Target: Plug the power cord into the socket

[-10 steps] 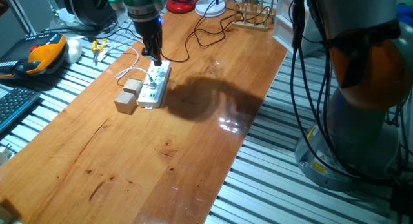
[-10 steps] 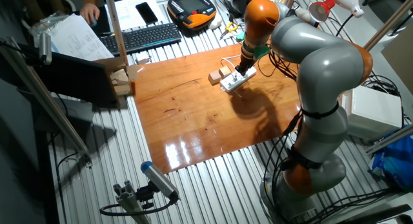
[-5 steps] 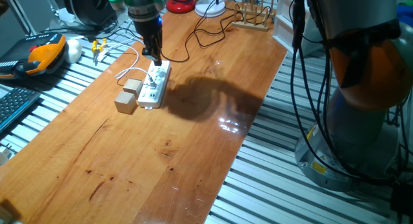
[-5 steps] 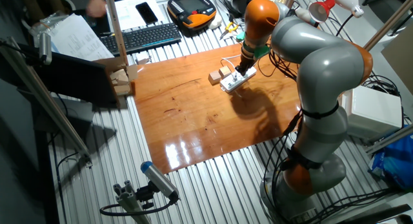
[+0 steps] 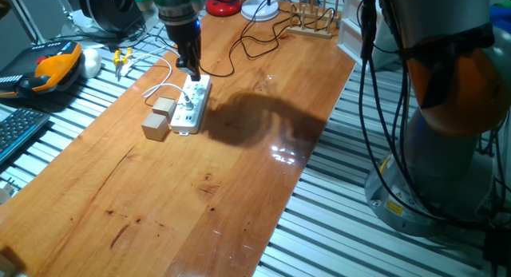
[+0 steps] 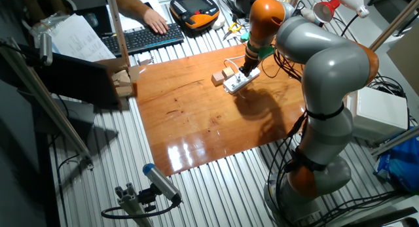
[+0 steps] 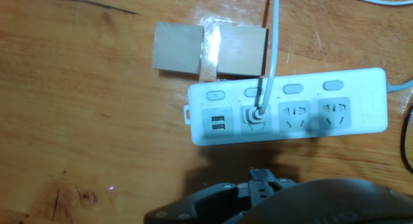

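Note:
The socket, a long white power strip (image 7: 361,108), lies on the wooden table (image 5: 192,105) (image 6: 239,81). The power cord's small white plug (image 7: 256,114) sits in its second outlet, next to the USB ports. The thin white cord (image 7: 273,37) runs up from the plug, past the two tan blocks, and loops off to the table's left edge (image 5: 160,73). My gripper (image 5: 189,69) hangs just above the strip's far end (image 6: 246,69). In the hand view its dark fingertips (image 7: 268,180) sit close together below the strip, apart from the plug, with nothing held.
Two tan cube blocks (image 7: 177,48) (image 7: 240,51) stand beside the strip (image 5: 156,127). A black cable (image 5: 239,49) snakes across the far table. A wooden rack (image 5: 315,21) stands at the back. A person's hand (image 6: 154,17) rests on the keyboard (image 6: 150,37).
The arm, plug and strip have not moved. In the other fixed view a person's hand has come down onto the keyboard.

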Controlling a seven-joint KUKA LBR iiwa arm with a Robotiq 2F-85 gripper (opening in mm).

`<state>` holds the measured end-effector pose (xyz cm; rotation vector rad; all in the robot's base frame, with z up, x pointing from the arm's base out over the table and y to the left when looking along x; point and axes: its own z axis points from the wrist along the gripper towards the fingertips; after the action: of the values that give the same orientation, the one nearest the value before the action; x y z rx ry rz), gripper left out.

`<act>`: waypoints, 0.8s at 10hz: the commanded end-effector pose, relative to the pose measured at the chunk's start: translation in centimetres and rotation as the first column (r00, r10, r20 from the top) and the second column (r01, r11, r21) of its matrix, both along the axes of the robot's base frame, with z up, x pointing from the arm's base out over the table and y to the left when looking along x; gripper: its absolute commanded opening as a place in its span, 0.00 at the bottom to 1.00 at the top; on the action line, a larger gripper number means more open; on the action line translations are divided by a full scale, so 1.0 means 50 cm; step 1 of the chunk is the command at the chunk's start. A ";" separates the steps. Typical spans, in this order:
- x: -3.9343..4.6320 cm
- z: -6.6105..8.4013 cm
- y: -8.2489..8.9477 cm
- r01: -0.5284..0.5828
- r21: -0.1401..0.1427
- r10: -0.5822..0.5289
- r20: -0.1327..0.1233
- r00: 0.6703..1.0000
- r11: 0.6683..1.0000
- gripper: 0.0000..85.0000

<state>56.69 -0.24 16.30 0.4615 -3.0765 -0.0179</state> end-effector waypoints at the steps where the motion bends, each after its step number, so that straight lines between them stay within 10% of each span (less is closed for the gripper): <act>1: 0.000 0.000 0.000 0.000 -0.002 0.001 0.002 1.000 1.000 0.00; 8: -0.007 0.002 0.006 0.009 -0.001 -0.009 -0.017 1.000 1.000 0.00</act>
<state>56.37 0.04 16.41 0.4456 -3.0624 -0.0192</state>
